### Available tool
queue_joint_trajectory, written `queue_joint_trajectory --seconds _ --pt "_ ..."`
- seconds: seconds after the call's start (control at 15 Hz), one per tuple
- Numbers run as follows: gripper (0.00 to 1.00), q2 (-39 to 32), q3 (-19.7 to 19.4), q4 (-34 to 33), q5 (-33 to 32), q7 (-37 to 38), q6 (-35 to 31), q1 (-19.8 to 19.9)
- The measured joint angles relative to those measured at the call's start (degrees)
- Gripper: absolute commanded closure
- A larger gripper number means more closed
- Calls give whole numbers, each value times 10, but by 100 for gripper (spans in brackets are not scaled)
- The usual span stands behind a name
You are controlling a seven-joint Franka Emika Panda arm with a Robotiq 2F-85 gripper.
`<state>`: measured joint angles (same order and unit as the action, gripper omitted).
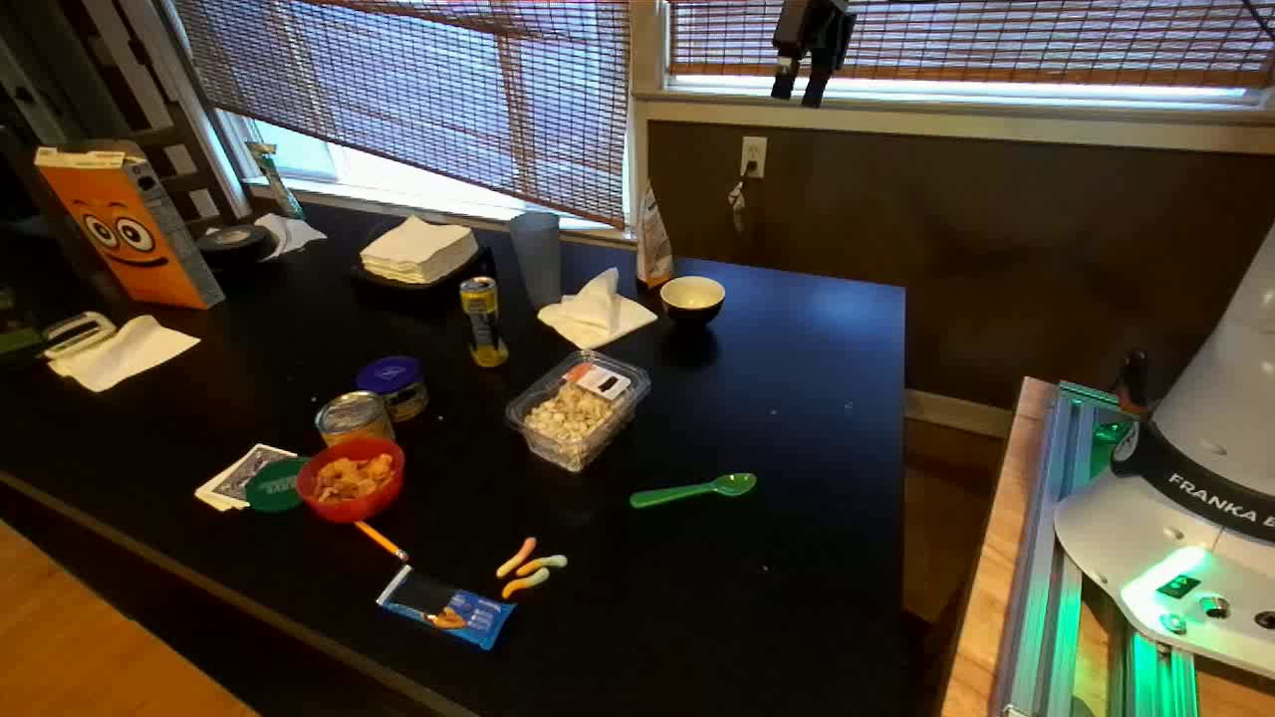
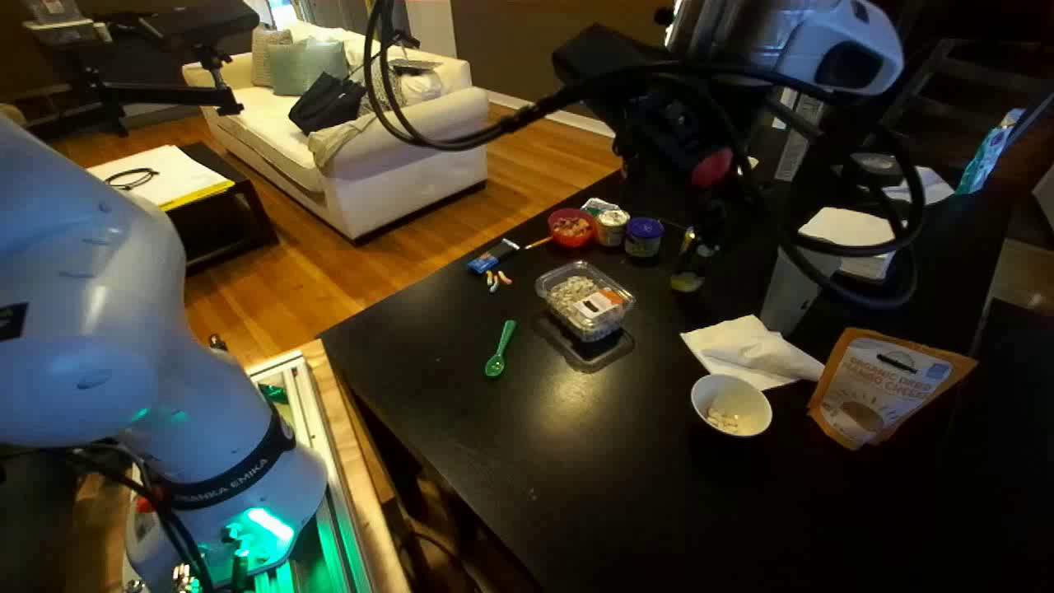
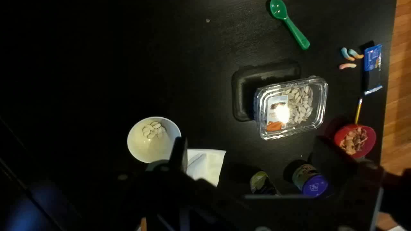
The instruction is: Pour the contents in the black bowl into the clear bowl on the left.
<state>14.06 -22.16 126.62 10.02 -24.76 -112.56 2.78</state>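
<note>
The black bowl (image 1: 693,314) stands upright on the dark table, dark outside and cream inside. It also shows in an exterior view (image 2: 749,395) and in the wrist view (image 3: 146,149). The contents (image 3: 154,130), a small pile of pale seeds, lie in it. The clear bowl (image 1: 606,443), a squarish plastic container with pale seeds and a label, stands mid-table. It also shows in an exterior view (image 2: 607,331) and in the wrist view (image 3: 318,106). I cannot tell whether it is lidded. My gripper (image 1: 799,102) is open and empty, high above the table; its spread fingers show in the wrist view (image 3: 250,144).
A white napkin (image 1: 603,317) and an orange pouch (image 2: 889,387) are beside the black bowl. A can (image 1: 485,324), blue cup (image 1: 538,259), blue-lidded tub (image 1: 391,378) and red bowl (image 1: 351,510) stand further along. A green spoon (image 1: 697,490) lies near the clear bowl.
</note>
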Motion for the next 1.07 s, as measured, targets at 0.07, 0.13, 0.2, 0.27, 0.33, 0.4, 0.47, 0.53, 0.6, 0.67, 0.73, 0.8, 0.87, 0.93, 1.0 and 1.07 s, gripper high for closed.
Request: queue_joint_trajectory --seconds 0.07,0.13,0.2,0.27,0.33,0.4,0.47,0.53,0.6,0.67,0.73,0.8,0.87,0.93,1.0,1.07 --pt "0 0 0 0 0 0 0 0" --pt "0 0 0 0 0 0 0 0" --pt "0 0 0 0 0 0 0 0" --pt "0 0 0 0 0 0 0 0" --pt "0 0 0 0 0 0 0 0" --pt "0 -1 4 -1 -3 2 0 4" --pt "0 -5 11 -7 -4 2 -1 11" --pt "0 -11 16 -17 -5 2 -3 15" --pt "0 -23 21 -34 -5 2 -3 18" --pt "0 -37 25 -55 -5 4 -3 19" --pt "0 -53 31 -77 -5 5 -2 20" --pt "0 -72 38 -103 -5 8 2 21" --pt "0 -92 47 -130 -5 14 10 21" --pt "0 -112 56 -157 -2 21 25 21" --pt "0 -133 66 -185 5 28 47 21" --pt "0 -155 75 -212 15 37 72 21"
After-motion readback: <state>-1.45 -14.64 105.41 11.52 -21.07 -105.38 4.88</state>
